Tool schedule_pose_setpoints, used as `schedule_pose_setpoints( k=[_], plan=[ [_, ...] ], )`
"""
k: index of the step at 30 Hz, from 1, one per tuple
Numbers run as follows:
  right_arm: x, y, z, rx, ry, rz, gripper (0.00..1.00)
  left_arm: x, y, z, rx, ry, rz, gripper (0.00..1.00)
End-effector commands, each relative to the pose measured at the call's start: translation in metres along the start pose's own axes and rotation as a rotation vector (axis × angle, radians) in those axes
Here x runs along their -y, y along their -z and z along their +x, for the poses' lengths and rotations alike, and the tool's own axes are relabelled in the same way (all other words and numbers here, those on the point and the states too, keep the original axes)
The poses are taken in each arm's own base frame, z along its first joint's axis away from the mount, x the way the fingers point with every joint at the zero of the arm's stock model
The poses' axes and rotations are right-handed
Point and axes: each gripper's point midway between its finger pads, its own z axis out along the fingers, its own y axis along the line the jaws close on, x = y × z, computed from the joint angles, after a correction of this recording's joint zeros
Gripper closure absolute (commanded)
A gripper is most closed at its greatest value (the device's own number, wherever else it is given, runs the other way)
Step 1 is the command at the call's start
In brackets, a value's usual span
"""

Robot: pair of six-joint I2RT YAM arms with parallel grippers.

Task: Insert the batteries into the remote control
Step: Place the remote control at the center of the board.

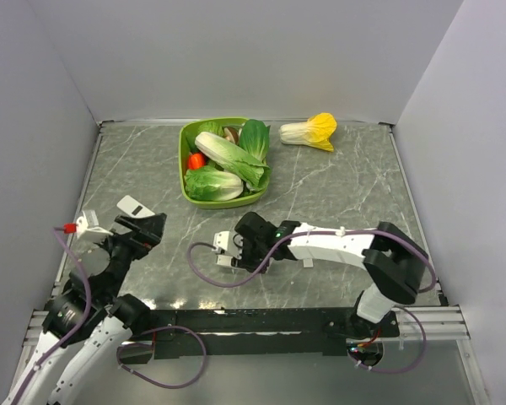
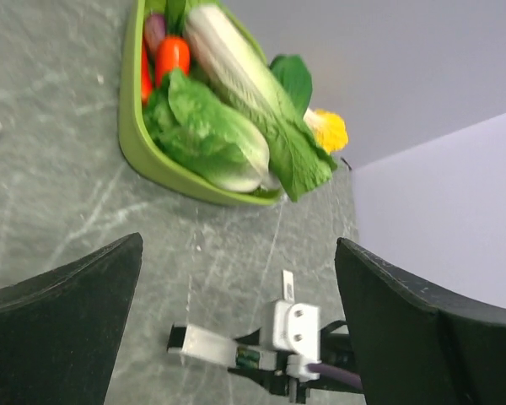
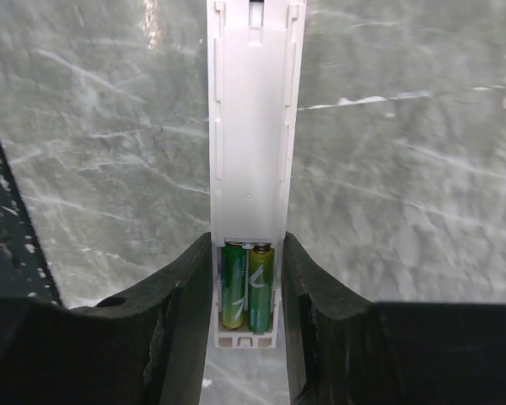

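Grey marbled table, top view, logged left to right. At 9 o'clock, near the left edge, we note the left arm's white camera mount with a red cable plug. At its 2 o'clock lies a separate flat white piece. The left gripper sits beside these, its fingers spread wide with nothing between them. At 12 o'clock a green bowl holds leafy vegetables and a red item. Just off table centre, toward 6 o'clock, the right gripper is clamped on the remote control, one finger pressed against each long side of the white casing. We see the compartment uncovered, and both batteries lie in it side by side, lengthwise, between the fingers. At 1 o'clock a yellow-and-white cabbage lies on the table, apart from the bowl.
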Motion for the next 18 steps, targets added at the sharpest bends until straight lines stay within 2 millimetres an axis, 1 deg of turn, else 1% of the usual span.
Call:
schedule_pose_setpoints(
  k=[1, 2, 6, 7, 9, 10, 12, 13, 15, 16, 17, 18],
  plan=[
    [-0.002, -0.019, -0.006, -0.005, 0.111, -0.073, 0.94, -0.01, 0.012, -0.015, 0.053, -0.141, -0.015, 0.0],
    [-0.002, -0.024, -0.004, -0.018, 0.122, -0.082, 0.93, -0.008, 0.013, -0.016, 0.054, -0.16, 0.002, 0.01],
    [-0.005, -0.031, -0.001, -0.03, 0.153, -0.108, 0.89, -0.003, 0.016, -0.015, 0.052, -0.206, 0.048, 0.01],
    [-0.005, -0.031, 0.001, -0.034, 0.154, -0.11, 0.83, -0.003, 0.017, -0.016, 0.055, -0.222, 0.053, 0.01],
    [-0.004, -0.031, 0.004, -0.052, 0.153, -0.109, 0.75, -0.001, 0.018, -0.018, 0.066, -0.225, 0.071, 0.01],
    [-0.004, -0.03, 0.002, -0.052, 0.147, -0.107, 0.6, -0.001, 0.018, -0.018, 0.07, -0.233, 0.077, 0.01],
    [-0.005, -0.023, 0.003, -0.068, 0.126, -0.109, 0.48, 0.0, 0.018, -0.018, 0.076, -0.234, 0.09, 0.01],
    [-0.003, -0.019, -0.003, -0.058, 0.106, -0.1, 0.4, 0.0, 0.017, -0.017, 0.077, -0.235, 0.091, 0.01],
    [-0.001, -0.004, -0.012, -0.033, 0.088, -0.069, 0.34, -0.001, 0.016, -0.016, 0.074, -0.239, 0.092, 0.01],
    [0.001, 0.002, -0.015, -0.02, 0.052, -0.052, 0.25, -0.001, 0.016, -0.016, 0.073, -0.243, 0.088, 0.01],
    [0.005, 0.015, -0.024, 0.016, 0.038, -0.018, 0.21, -0.001, 0.015, -0.016, 0.071, -0.246, 0.085, 0.01],
    [0.012, 0.023, -0.027, 0.025, 0.011, 0.023, 0.17, -0.001, 0.015, -0.016, 0.071, -0.248, 0.085, 0.01]
  ],
)
